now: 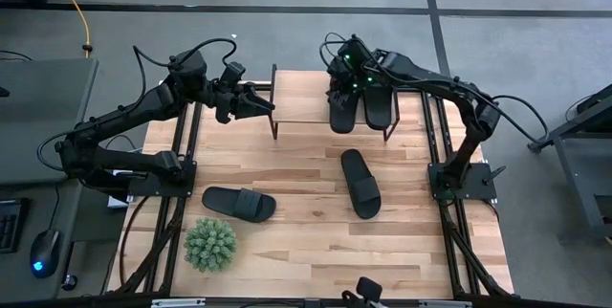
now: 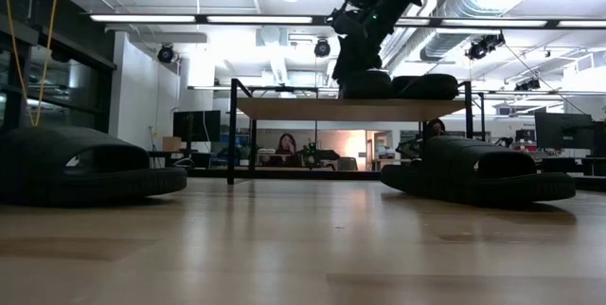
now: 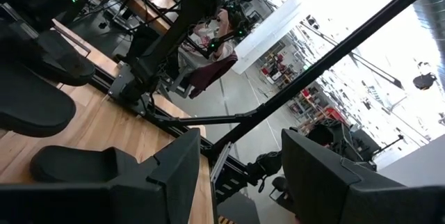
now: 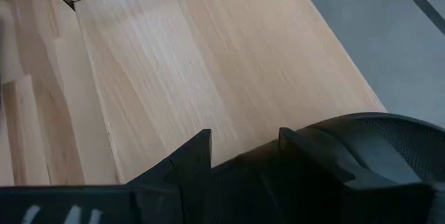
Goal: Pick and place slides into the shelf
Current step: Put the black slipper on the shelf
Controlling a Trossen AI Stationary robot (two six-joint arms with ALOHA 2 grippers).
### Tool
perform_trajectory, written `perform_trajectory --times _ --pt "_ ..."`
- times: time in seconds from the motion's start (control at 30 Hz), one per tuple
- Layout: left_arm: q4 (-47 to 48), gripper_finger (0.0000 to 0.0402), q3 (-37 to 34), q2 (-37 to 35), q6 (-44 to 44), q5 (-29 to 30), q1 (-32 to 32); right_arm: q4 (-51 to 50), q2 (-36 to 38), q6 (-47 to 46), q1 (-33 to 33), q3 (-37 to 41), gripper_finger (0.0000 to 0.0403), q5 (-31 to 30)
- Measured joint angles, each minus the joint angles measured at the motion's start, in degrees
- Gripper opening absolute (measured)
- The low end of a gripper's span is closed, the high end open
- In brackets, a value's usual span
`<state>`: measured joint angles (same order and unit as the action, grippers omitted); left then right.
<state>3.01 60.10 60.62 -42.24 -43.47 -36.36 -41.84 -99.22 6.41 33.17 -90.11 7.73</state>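
We see two slides on top of the shelf (image 1: 301,107) at its right end: one (image 1: 342,109) under the right gripper (image 1: 346,83), its mate (image 1: 379,107) just beside it. In the right wrist view the fingers (image 4: 191,156) sit on that slide with a gap between them, but we cannot tell if they grip it. Two more slides lie on the table (image 1: 306,251), one (image 1: 360,183) mid-table, one (image 1: 238,203) near the plant (image 1: 210,244); left gripper (image 1: 256,105) hovers at the shelf's left end, jaws apart, empty.
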Motion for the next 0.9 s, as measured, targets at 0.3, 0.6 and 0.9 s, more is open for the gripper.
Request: perform_trajectory --times 0.3,0.6,0.9 --pt "0.0 0.0186 0.0 0.0 0.4 0.0 0.0 -7.2 -0.1 1.5 0.2 -5.7 0.016 -3.8" --pt "0.0 0.0186 0.0 0.0 0.4 0.0 0.0 -12.9 0.0 2.8 0.2 -11.5 0.016 -3.6" --pt "0.0 0.0186 0.0 0.0 0.4 0.0 0.0 -12.9 -0.4 5.4 -2.0 -11.7 0.016 7.2"
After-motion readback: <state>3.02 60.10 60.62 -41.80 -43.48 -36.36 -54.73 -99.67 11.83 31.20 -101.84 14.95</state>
